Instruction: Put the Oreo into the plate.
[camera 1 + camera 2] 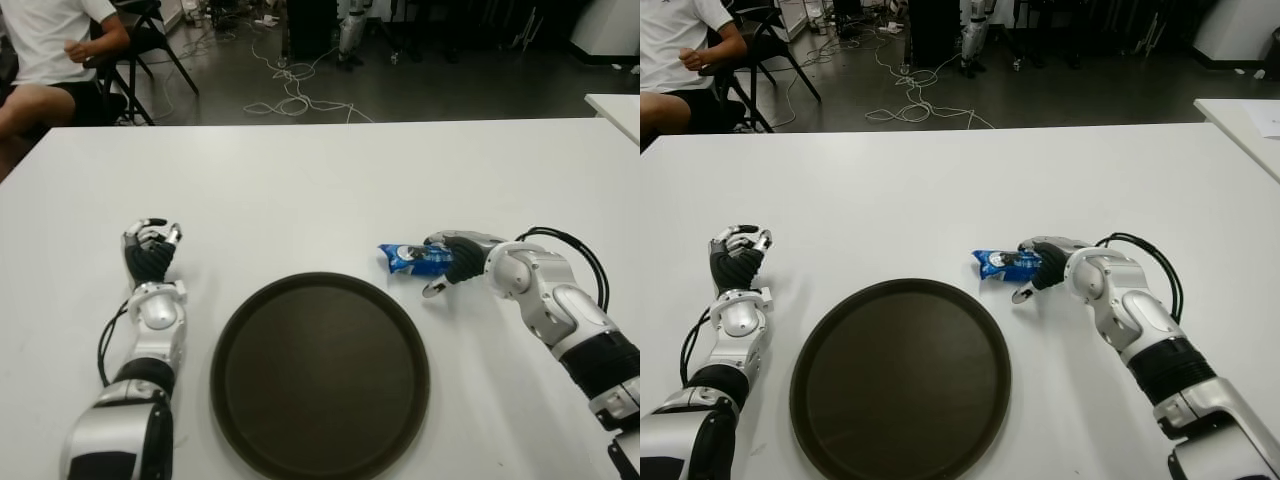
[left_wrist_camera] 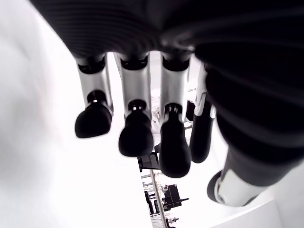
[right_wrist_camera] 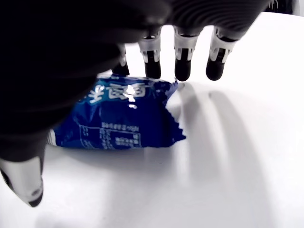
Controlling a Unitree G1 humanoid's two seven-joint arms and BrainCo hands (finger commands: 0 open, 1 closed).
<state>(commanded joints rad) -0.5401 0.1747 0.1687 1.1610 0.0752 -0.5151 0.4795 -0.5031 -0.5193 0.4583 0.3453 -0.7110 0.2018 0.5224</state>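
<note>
Right hand (image 1: 452,268) cups the Oreo (image 1: 410,259) at its 9 o'clock, fingers not yet closed, pack's long axis toward the hand; plate (image 1: 320,375) at 7 o'clock, left hand (image 1: 150,250) loosely curled, empty.

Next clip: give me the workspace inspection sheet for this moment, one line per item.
Surface: white table, bare apart from the job's things.
Job's things: blue Oreo packet lies on the table just beyond the dark round plate; nothing in the plate.
Clutter: nothing seen.
Hands: right hand is over the packet's right end, fingers spread, no closed grasp. Left hand shows left of the plate, fingers loosely curled, holding nothing.
Cables: black cable loops off the right forearm; loose cords on the floor.
Surroundings: a seated person at far left, chairs behind.
</note>
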